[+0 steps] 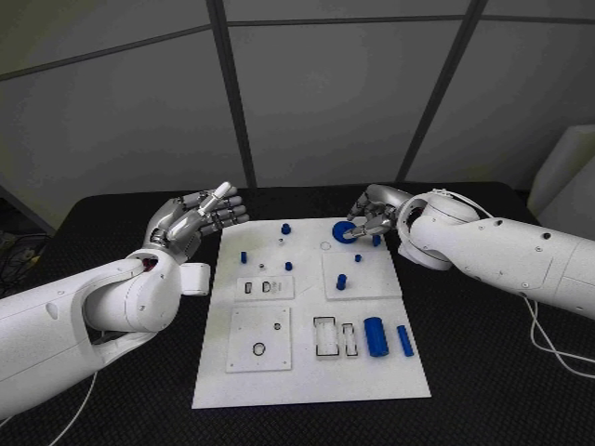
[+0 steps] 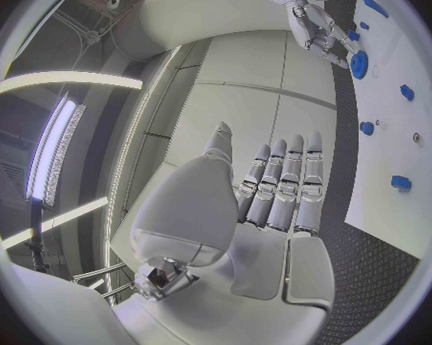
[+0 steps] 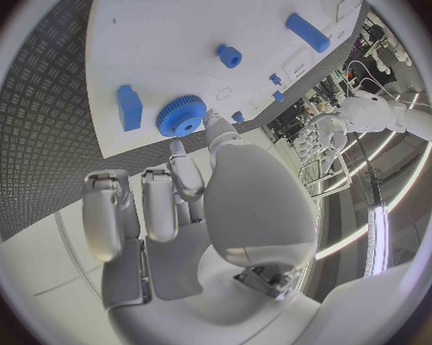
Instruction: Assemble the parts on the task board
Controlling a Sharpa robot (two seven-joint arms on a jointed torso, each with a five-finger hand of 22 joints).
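- Task board (image 1: 311,372), a white plate, lay in the middle of the black table (image 1: 512,390), with small blue parts standing and lying on it.
- Right hand (image 1: 373,212) was at the far right corner of the board and reached for a blue gear (image 1: 343,232) with the thumb and a finger; in the right wrist view the gear (image 3: 181,116) sat at the fingertips, not yet gripped, and I could not tell if it touched the board.
- Left hand (image 1: 197,218) was raised beside the far left edge of the board, its fingers (image 2: 283,184) straight and close together, holding nothing.
- Blue cylinder (image 1: 374,335) and a thinner blue bar (image 1: 405,340) lay side by side near the right edge of the board, at the near half.
- Short blue pegs (image 1: 287,228) stood upright on the far half of the board, apart from each other.
- Blue block (image 3: 130,106) lay just beside the gear in the right wrist view.
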